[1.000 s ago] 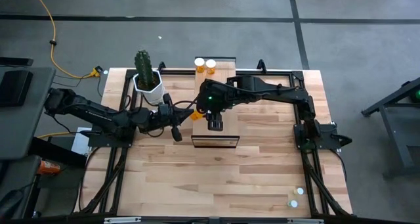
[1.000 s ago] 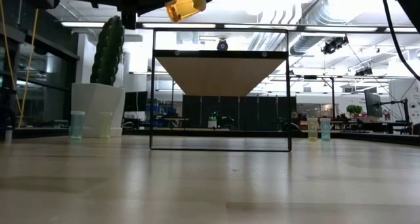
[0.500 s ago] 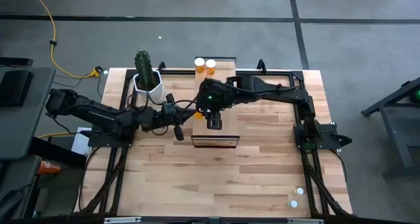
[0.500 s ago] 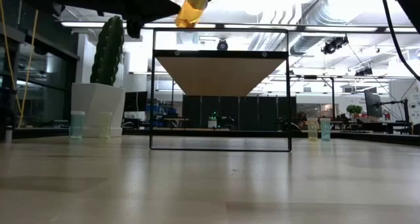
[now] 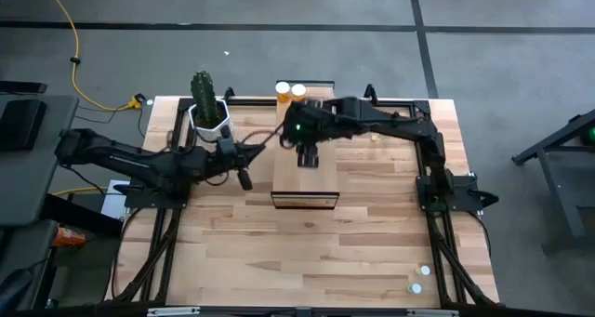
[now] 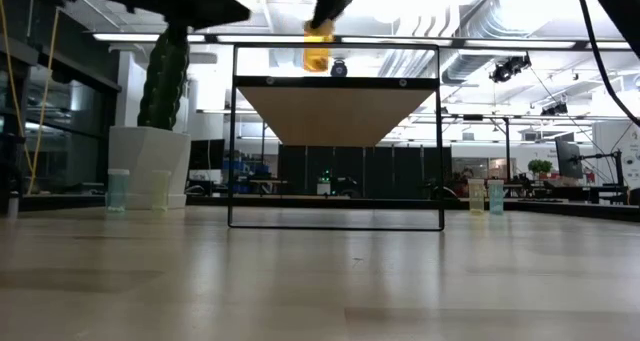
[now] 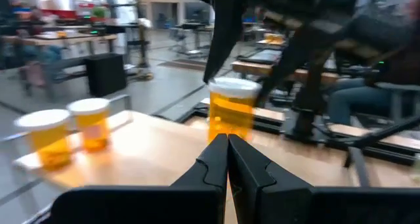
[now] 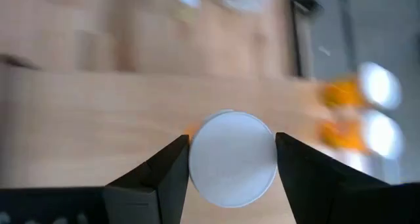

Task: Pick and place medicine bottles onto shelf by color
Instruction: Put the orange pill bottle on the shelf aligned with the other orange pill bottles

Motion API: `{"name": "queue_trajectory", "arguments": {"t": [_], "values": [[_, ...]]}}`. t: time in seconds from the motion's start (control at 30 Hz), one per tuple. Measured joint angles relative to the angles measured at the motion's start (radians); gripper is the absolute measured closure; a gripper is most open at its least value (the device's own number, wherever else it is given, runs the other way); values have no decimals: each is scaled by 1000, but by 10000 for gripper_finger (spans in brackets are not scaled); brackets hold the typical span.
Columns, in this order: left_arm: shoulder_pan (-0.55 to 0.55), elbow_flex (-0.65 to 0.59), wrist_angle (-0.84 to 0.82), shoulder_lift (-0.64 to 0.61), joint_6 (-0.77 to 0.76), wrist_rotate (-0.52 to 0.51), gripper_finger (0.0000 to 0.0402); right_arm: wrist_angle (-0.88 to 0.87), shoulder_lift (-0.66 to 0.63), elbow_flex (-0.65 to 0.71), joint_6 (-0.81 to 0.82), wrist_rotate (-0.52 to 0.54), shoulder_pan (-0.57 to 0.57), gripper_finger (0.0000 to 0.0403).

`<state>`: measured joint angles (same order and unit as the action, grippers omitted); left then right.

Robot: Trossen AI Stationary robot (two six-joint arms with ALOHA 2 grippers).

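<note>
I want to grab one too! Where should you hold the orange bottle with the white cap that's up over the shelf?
By its white cap, from straight above. The orange bottle hangs upright, and the right gripper already pinches the round cap's two opposite sides over the shelf.

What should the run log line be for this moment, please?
right gripper: shut on orange bottle, above shelf | left gripper: shut, empty, beside shelf | two orange bottles on shelf's far end

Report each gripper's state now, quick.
Left gripper: closed, empty, beside the shelf.
Right gripper: closed on an orange medicine bottle, held upright above the shelf.
</note>
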<state>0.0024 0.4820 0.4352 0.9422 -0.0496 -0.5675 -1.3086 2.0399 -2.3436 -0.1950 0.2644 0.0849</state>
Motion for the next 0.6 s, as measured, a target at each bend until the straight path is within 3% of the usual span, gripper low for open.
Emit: {"name": "queue_trajectory", "arguments": {"t": [0.1, 0.33, 0.5, 0.6], "values": [[-28, 0, -87, -90, -4, -32, 401, -8, 0, 1, -8, 80, 66, 208], [-92, 0, -170, -166, -18, -32, 401, 12, 4, 2, 24, 70, 287, 208], [-104, 0, -158, -166, -18, -31, 401, 71, 10, 3, 90, -67, 389, 208], [-103, 0, -155, -166, -18, -31, 401, 80, 18, 3, 90, -53, 395, 208]]}}
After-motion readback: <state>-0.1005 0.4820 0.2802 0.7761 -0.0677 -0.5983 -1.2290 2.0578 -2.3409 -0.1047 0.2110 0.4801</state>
